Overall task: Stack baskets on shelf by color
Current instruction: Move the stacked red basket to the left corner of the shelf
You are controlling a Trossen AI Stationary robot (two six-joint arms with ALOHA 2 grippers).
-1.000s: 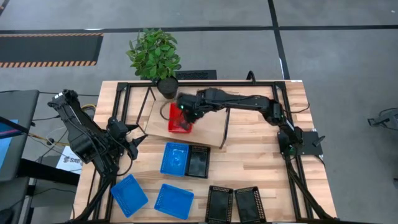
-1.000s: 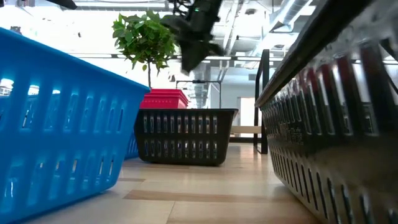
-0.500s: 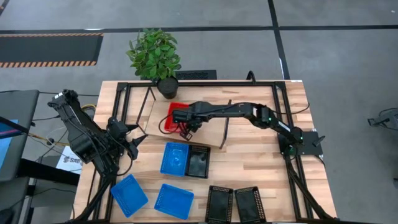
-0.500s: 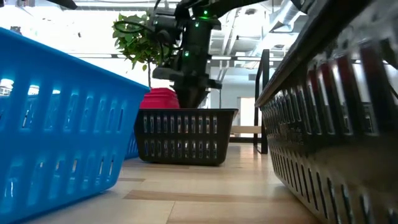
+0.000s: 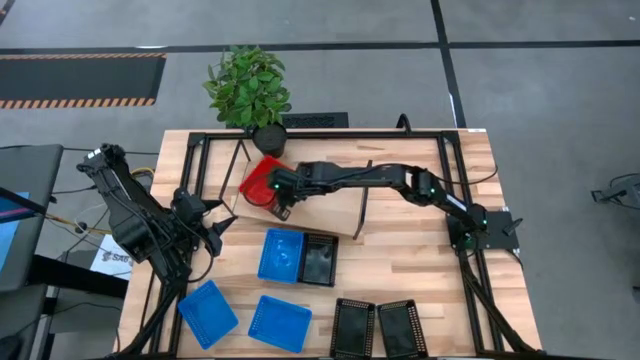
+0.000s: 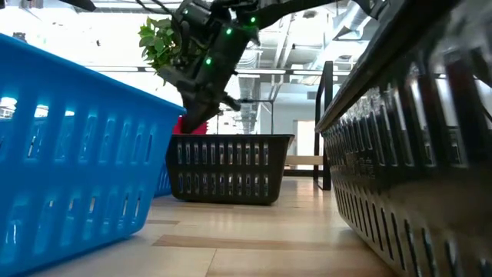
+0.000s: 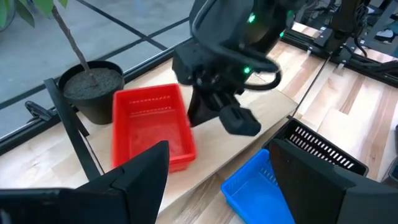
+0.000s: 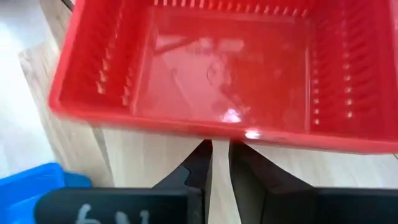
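- My right gripper (image 8: 221, 148) has its fingers nearly pressed together, holding nothing, tips at the near wall of the red basket (image 8: 217, 68).
- That basket sits on the shelf (image 5: 340, 210), at about 10 o'clock from the table's middle, just beside the plant pot (image 5: 268, 138).
- To nudge well, I'd push squarely mid-wall so it slides without twisting.
- My left gripper (image 7: 217, 180) waits spread between 9 and 10 o'clock.
- I cannot tell whether the tips touch the wall, nor how many reds are nested.

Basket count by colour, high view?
Red baskets: 1 visible, cannot tell if more are nested in it
Blue baskets: 3
Black baskets: 3
Total: 7 visible
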